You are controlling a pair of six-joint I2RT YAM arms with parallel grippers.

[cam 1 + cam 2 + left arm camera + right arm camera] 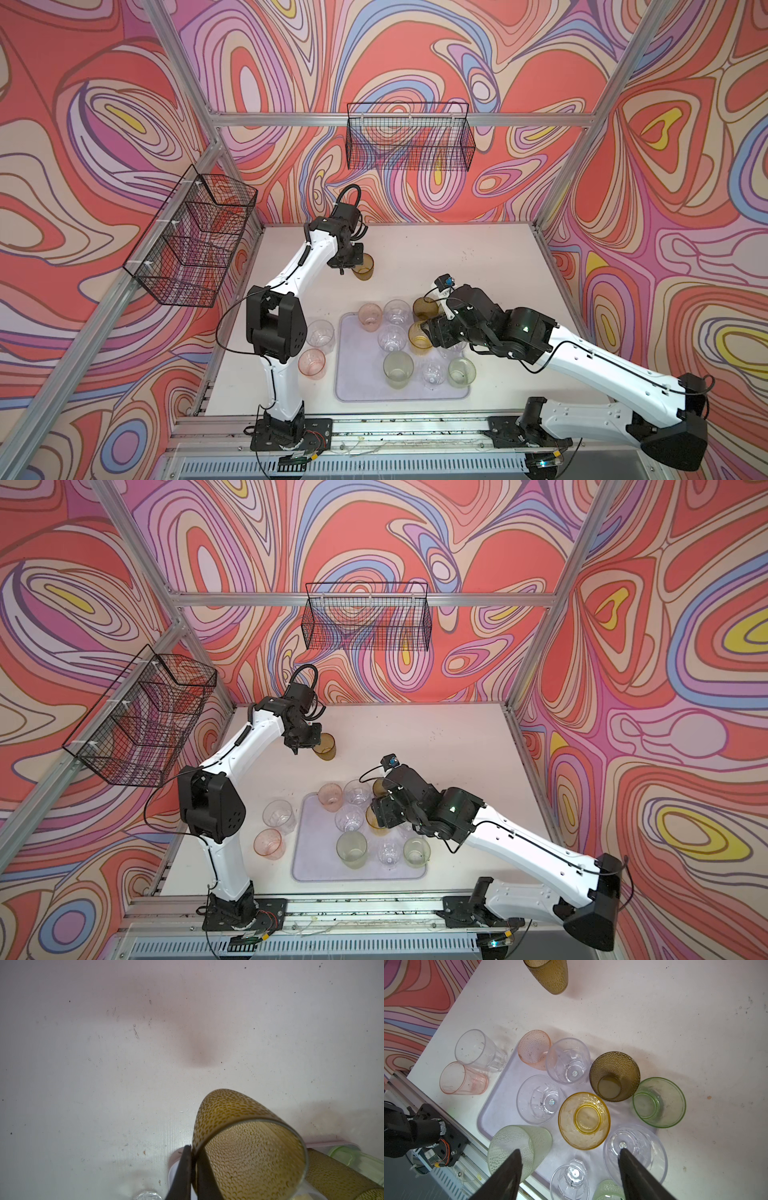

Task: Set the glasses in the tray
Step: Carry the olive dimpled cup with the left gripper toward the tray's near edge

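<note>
My left gripper [194, 1160] is shut on the rim of an olive-brown dimpled glass [363, 268] [249, 1147], one finger inside and one outside, over the back of the table. The lilac tray [357, 374] [504, 1101] lies at the front middle and holds several glasses: pink [369, 316], clear [395, 311], amber [584, 1120] and pale green [398, 370]. Another olive-brown glass [614, 1076] and a short green one [659, 1102] stand at the tray's far edge. A clear glass [321, 337] and a pink glass [312, 362] stand left of the tray. My right gripper [570, 1151] [428, 332] hovers open above the tray, holding nothing.
Two black wire baskets hang on the walls, one at the back [409, 137] and one on the left [195, 241]. Aluminium frame posts stand at the table's corners. A metal rail [415, 428] runs along the front edge.
</note>
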